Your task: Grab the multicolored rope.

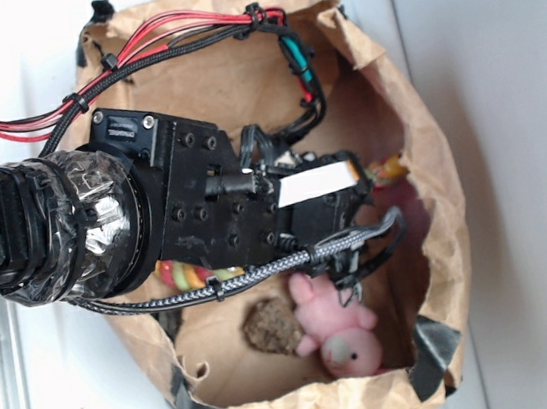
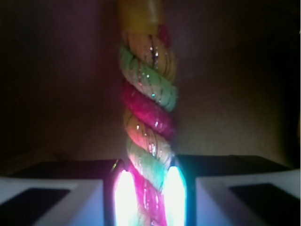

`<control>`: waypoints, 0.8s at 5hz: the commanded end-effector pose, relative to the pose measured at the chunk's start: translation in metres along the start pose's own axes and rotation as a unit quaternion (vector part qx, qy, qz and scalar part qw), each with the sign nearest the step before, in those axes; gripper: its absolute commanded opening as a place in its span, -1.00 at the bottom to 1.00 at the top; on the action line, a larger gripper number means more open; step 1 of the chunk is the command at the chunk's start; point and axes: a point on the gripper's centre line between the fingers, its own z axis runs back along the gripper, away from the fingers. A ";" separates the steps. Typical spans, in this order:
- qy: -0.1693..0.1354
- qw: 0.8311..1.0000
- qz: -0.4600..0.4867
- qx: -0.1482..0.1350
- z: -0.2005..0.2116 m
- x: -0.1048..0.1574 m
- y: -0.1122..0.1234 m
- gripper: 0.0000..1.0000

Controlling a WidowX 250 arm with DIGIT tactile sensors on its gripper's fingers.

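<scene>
Inside the brown paper bag (image 1: 416,135), the gripper (image 2: 146,197) is clamped on the multicolored rope (image 2: 148,108), its pads pressing the twisted cord from both sides in the wrist view. From outside, most of the rope hides under the arm; one striped end shows at its lower edge. The risk is slippage: the cord looks soft and could slide out on lifting, or drag against the pink plush toy (image 1: 336,332) close by. No writing or brand is legible
</scene>
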 end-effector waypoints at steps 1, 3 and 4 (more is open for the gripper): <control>0.047 0.999 0.003 -0.021 0.084 0.032 -0.007 -1.00; 0.099 0.995 -0.008 -0.027 0.114 0.041 0.000 -1.00; 0.121 0.992 -0.011 -0.037 0.133 0.045 0.004 -1.00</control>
